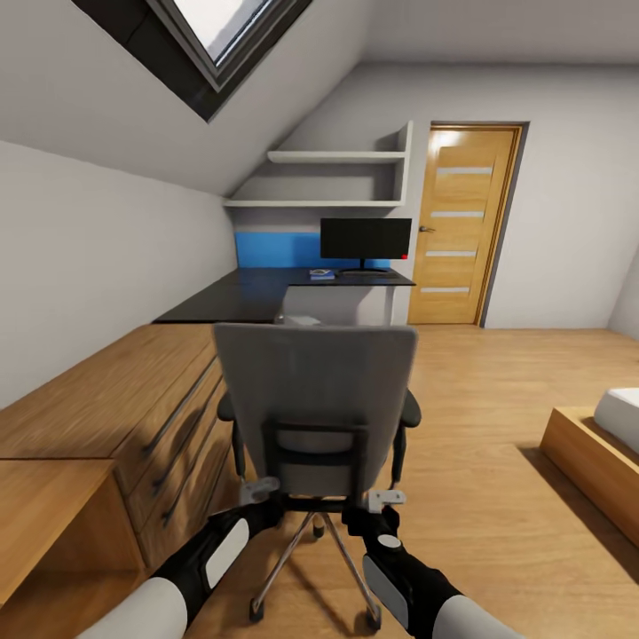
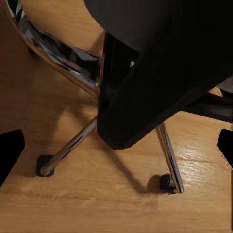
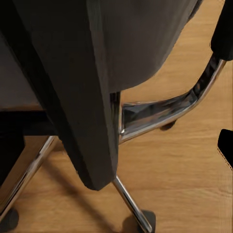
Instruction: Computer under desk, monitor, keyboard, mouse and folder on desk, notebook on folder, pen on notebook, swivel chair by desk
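Note:
The grey swivel chair (image 1: pixel 315 404) stands right in front of me with its back toward me, and its chrome star base (image 2: pixel 68 145) rests on the wood floor. My left gripper (image 1: pixel 262 486) and right gripper (image 1: pixel 387 499) sit low behind the backrest, one at each side. Both are open, with the backrest's dark lower edge (image 3: pixel 92 145) between the spread fingers. Farther back, the black-topped desk (image 1: pixel 257 293) carries the monitor (image 1: pixel 366 238). A blue folder (image 1: pixel 322 274) lies left of the monitor's stand, and a slim keyboard (image 1: pixel 368 275) lies in front of it. The pale computer (image 1: pixel 300 319) peeks out under the desk.
A long wooden drawer unit (image 1: pixel 160 399) runs along the left wall up to the desk. White shelves (image 1: pixel 337 177) hang above the desk, and an oak door (image 1: pixel 461 222) is at the back right. A bed corner (image 1: pixel 595 444) juts in at the right, with open wood floor (image 1: pixel 497 390) between.

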Motion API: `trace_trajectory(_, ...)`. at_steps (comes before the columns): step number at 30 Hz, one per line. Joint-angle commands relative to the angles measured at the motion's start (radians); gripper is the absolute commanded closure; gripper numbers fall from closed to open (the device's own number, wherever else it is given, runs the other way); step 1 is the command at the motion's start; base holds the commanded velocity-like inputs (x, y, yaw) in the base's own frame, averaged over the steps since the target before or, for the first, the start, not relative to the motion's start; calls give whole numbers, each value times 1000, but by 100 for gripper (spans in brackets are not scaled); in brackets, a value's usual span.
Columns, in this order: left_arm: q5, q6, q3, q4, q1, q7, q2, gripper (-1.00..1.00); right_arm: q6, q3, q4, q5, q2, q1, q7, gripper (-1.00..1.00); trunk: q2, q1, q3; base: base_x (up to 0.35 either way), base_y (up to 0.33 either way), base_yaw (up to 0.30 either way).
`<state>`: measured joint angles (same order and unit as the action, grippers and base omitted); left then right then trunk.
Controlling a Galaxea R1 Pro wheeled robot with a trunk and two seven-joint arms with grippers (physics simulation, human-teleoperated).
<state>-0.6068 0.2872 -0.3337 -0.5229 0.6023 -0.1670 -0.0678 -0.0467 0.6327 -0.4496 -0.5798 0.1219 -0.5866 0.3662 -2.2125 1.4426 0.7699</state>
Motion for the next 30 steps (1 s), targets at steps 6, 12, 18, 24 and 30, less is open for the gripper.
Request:
trace_trajectory(6,-9,1,-8,1,1,-4,0,-100,-7,7,1,-7,-1,-1,1,-100,0,0,1,81,-48,0)
trace_trajectory(12,-9,1,-8,1,1,-3,2,-100,-7,7,2,-6,-1,-1,1,-100,0,0,1,10,-6,0)
trace_trajectory(18,-10,2,-8,2,1,-3,2,-100,-8,7,2,-5,-1,-2,0,-100,0,0,1,148,-1,0)
trace_trajectory(24,-9,3,-10,3,1,-3,2,-100,-19,5,2,-10,-1,-1,0,-100,0,0,1,314,0,-9)
trace_trajectory(30,-8,2,-10,3,1,-3,1,-100,-40,4,2,-13,-1,-1,0,-100,0,0,1,338,-1,-147)
